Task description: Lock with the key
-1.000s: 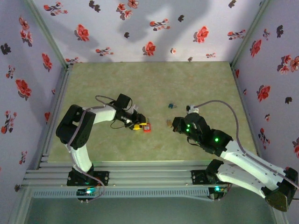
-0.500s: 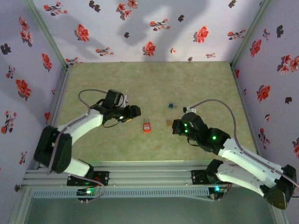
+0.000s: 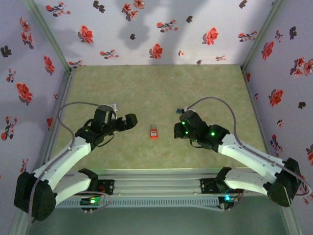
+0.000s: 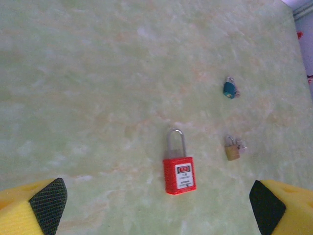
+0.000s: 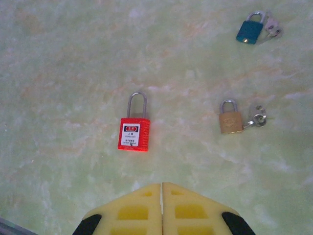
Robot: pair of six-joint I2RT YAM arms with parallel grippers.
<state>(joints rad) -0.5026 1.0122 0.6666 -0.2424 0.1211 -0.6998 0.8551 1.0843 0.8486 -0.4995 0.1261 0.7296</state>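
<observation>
Fingertips of left gripper wide apart, nothing between them but bare table; yellow pads of right gripper pressed flat together, likewise empty. Just ahead of both, red padlock flat on its back, label up, shackle pointing toward the far wall, touched by neither. Seems seated at both legs of the shackle, so probably closed, though impossible to tell from here whether actually locked; no key in or beside it. Farther right, brass padlock with key ring at its side, and beyond that blue padlock with its own keys, both well apart from the red one. Judged from this: either done with the red one and let go, or short of a key fetch and a turn, with nothing in hand for that yet. Underneath, pale green mottled table; around it, lilac walls with red and black flowers, and aluminium rails along the near edge.
</observation>
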